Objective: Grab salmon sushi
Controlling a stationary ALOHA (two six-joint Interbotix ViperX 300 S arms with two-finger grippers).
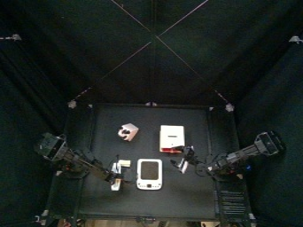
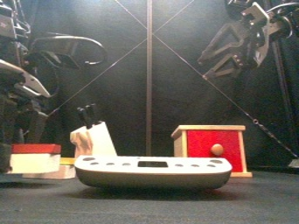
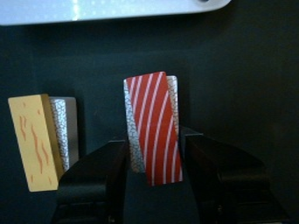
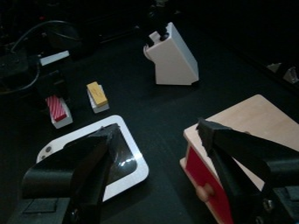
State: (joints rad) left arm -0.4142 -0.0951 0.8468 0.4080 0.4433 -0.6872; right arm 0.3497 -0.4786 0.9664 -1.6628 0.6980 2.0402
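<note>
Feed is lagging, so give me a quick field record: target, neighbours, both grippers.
target: red-and-white striped salmon sushi piece, between the left gripper jaws
neighbour: yellow egg sushi piece, beside it, apart
left gripper: jaws flank the sushi; contact unclear
right gripper: open, raised over the white scale and red-fronted wooden box
also present: white knife block

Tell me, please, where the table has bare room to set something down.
The back strip behind the knife block and red box is bare, as is the gap between them and the white scale. Crowded: front left, around the left gripper and salmon sushi.
</note>
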